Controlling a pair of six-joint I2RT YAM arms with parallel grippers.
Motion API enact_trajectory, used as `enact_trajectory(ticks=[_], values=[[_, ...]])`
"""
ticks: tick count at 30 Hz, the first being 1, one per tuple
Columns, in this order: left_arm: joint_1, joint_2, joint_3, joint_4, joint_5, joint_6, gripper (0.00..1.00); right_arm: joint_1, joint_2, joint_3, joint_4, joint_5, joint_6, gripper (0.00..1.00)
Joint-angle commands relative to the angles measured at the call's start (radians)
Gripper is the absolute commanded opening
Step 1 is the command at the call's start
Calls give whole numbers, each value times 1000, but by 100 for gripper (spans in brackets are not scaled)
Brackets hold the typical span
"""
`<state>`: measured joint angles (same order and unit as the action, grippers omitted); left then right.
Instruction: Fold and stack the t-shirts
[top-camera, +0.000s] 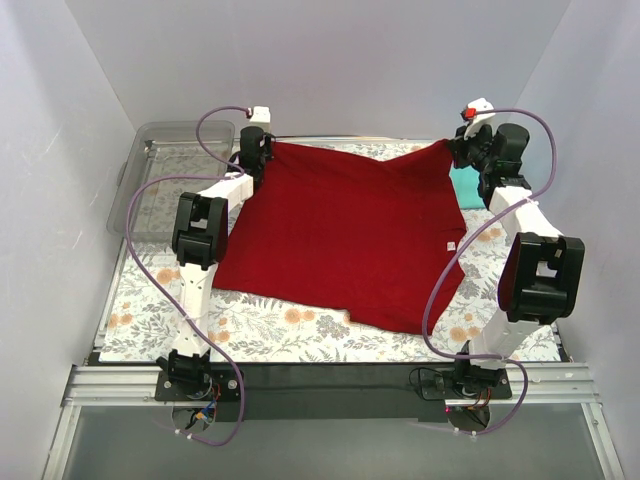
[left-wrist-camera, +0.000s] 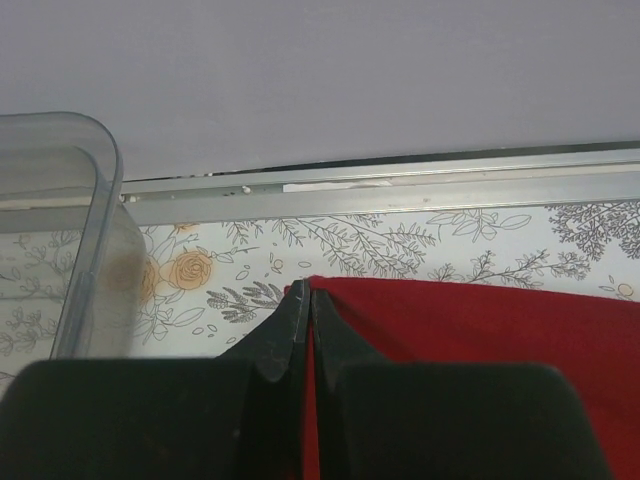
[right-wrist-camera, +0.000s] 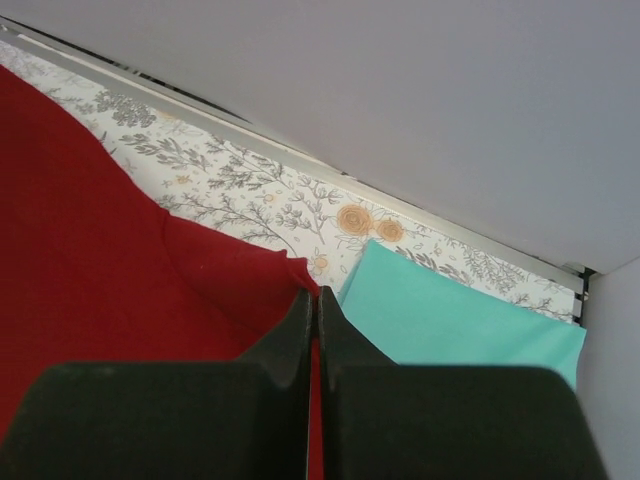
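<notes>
While the deep red t-shirt (top-camera: 345, 235) is spread across the floral table cover (top-camera: 280, 335), its far left corner is pinched between the closed fingers of the left gripper (left-wrist-camera: 303, 300) and its far right corner is clamped by the right gripper (right-wrist-camera: 312, 300), just beside the teal t-shirt (right-wrist-camera: 450, 320).

Looking like a small robot test cell in a lab. Being closed in by plain white walls (top-camera: 350, 60) behind and on both sides of the table (top-camera: 270, 330). Carrying, at the near edge of the table, an aluminium rail (top-camera: 110, 385) with two robot arms (top-camera: 200, 230) bolted on, purple cables (top-camera: 426, 315) looping over the table.
</notes>
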<state>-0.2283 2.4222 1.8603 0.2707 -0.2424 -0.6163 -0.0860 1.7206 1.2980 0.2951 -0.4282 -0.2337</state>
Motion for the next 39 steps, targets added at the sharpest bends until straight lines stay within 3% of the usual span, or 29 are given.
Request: enact_trajectory(ticks=[1, 25, 39], values=[[6, -23, -38, 61, 9, 50, 0, -4, -65, -34, 45, -56, 16, 1], [6, -155, -271, 174, 5, 99, 0, -8, -263, -262, 35, -162, -10, 1], [6, -291, -475, 248, -14, 104, 0, -30, -361, -351, -4, -133, -47, 1]])
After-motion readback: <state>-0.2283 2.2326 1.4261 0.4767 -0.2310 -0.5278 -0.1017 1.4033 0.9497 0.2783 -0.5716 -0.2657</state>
